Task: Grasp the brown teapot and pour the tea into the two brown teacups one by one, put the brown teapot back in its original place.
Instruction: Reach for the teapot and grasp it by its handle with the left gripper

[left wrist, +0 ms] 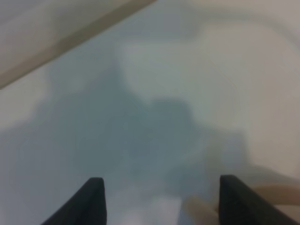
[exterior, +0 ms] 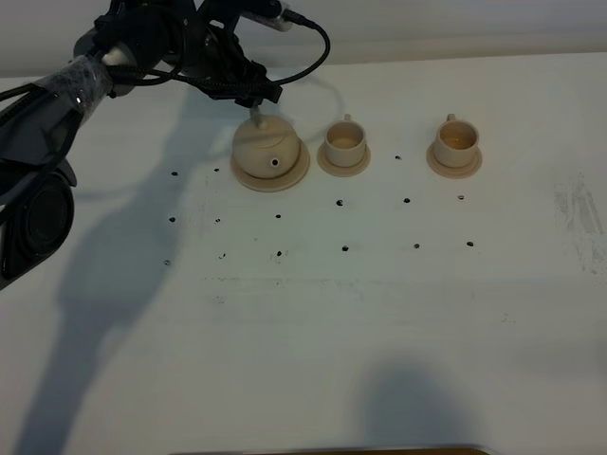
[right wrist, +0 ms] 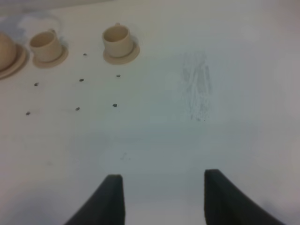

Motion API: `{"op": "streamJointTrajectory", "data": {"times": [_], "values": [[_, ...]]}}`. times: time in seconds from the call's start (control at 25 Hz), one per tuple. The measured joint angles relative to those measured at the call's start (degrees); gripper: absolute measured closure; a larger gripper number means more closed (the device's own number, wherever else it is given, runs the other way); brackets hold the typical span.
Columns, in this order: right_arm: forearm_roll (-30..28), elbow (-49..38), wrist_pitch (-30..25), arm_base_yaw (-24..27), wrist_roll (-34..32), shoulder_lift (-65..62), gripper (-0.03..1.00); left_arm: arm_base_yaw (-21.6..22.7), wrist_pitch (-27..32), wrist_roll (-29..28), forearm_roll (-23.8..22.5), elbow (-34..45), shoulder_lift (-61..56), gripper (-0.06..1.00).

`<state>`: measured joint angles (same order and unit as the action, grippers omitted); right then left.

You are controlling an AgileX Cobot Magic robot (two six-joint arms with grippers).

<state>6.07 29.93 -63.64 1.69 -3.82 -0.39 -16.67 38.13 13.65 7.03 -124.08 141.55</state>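
The brown teapot (exterior: 268,152) stands upright on its wide saucer, the original place (exterior: 248,180), at the back left. The two brown teacups (exterior: 345,142) (exterior: 456,140) stand on their small saucers to its right. My left gripper (exterior: 257,102) hovers just behind the teapot's handle. In the left wrist view it (left wrist: 161,187) is open, with a blurred tan shape (left wrist: 199,211) by its fingers. My right gripper (right wrist: 161,180) is open and empty over bare table. Its view shows both cups (right wrist: 46,44) (right wrist: 117,40) and the teapot's edge (right wrist: 5,49) far off.
The white table (exterior: 379,313) bears small dark dots around the tea set and a scuffed patch (exterior: 579,204) at the right. The left arm (exterior: 57,114) and its cable reach in from the back left.
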Motion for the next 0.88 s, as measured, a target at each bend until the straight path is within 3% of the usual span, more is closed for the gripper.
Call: {"op": "streamJointTrajectory", "data": {"times": [0.56,0.88], "values": [[0.0,0.0,0.0,0.0,0.1,0.0,0.56,0.4,-4.4,0.4,1.5,0.0,1.2,0.44],[0.1,0.0,0.0,0.0,0.1,0.0,0.56,0.4,-4.0,1.8,3.4,0.0,1.9,0.44]]}}
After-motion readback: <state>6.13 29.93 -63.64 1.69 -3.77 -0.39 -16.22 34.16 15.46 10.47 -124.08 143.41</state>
